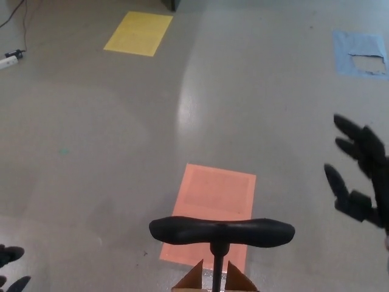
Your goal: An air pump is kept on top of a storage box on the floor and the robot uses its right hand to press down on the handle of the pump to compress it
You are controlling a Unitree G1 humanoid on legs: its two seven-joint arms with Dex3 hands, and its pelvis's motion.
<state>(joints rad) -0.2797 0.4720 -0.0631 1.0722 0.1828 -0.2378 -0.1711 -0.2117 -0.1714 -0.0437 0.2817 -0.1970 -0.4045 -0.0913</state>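
Note:
The pump's black T-handle (222, 231) stands raised at the bottom centre, on a thin rod (217, 267) that drops into the brown flaps of the storage box (206, 281) at the picture's lower edge. My right hand (360, 171) hovers at the right edge, above and to the right of the handle, open with its fingers spread and not touching the pump. Only the dark fingertips of my left hand (12, 263) show in the bottom left corner, far from the pump.
The floor is grey with taped patches: an orange one (209, 210) just behind the pump, a yellow one (138, 33) at the far left, a torn blue one (360, 53) at the far right. A white power strip (9, 61) with cables lies at the left edge.

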